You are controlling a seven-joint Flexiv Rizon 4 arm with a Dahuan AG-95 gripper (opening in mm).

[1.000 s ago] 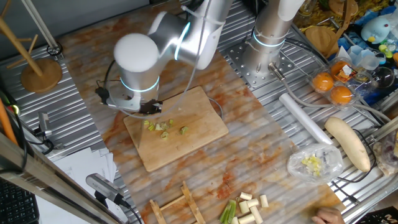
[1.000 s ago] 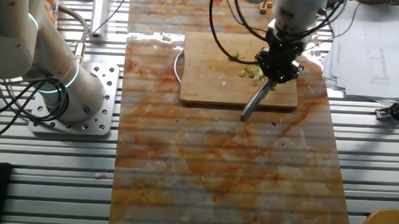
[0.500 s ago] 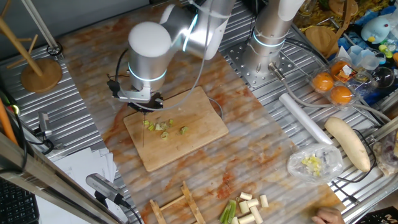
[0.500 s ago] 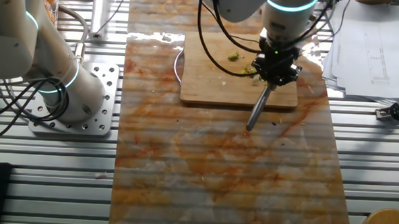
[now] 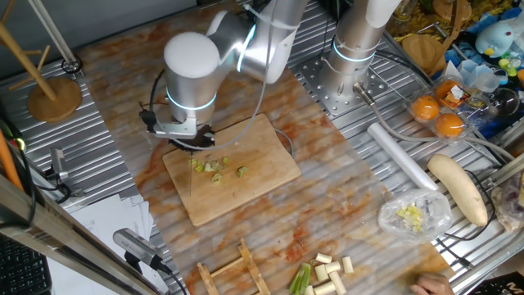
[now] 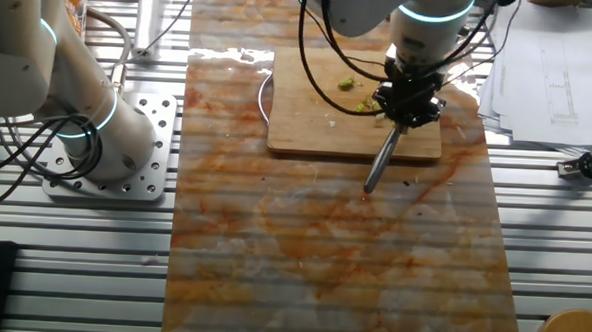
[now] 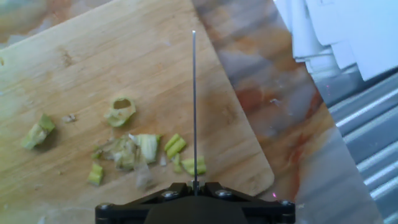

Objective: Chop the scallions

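Note:
Chopped scallions [image 5: 214, 168] lie in a loose cluster on the wooden board [image 5: 262, 176]. They also show as green bits [image 6: 362, 105] near the board's [image 6: 308, 117] right side. My gripper [image 5: 190, 141] hangs over the board's left end, shut on a knife [image 5: 190, 174]. In the other fixed view the gripper [image 6: 406, 103] holds the blade [image 6: 380, 162] slanting past the board's near edge. In the hand view the knife [image 7: 194, 106] is edge-on, just right of the scallions [image 7: 134, 150] on the board [image 7: 74, 81], with the gripper [image 7: 194, 186] at the bottom.
Short cut scallion stalks [image 5: 326, 274] lie at the table's front, beside wooden sticks [image 5: 237, 270]. A bag of chopped bits [image 5: 412, 215], a pale long vegetable [image 5: 458, 188], a white roll [image 5: 401, 156] and oranges [image 5: 438, 115] sit right. Papers [image 7: 336, 31] lie past the board. A second arm [image 6: 87, 127] stands nearby.
The wrist has turned over the last second, so the knife swung to point straighter. The scallion bits have not moved.

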